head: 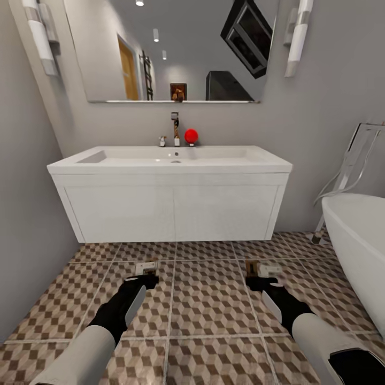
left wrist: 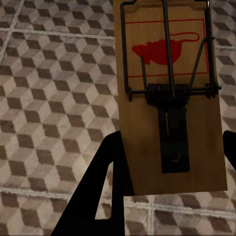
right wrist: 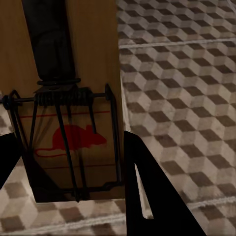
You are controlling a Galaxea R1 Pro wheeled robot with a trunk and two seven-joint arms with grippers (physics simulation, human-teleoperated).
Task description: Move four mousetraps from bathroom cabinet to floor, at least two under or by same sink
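Placing step: each claw pinches a trap, left claw (head: 145, 276) on the left trap (left wrist: 169, 98), right claw (head: 263, 278) on the right trap (right wrist: 69, 113), well above the floor (head: 208, 299) near the sink (head: 171, 160). Next, lower and release.

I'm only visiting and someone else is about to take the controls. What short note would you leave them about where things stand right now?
Left gripper: shut on a mousetrap, well above the bathroom floor.
Right gripper: shut on a second mousetrap, also well above the tiles.
Both hang just in front of the bathroom sink and its white vanity.
Done: two traps brought to the sink.
Left: set both down by the sink. The other two traps' whereabouts can't be told from here.
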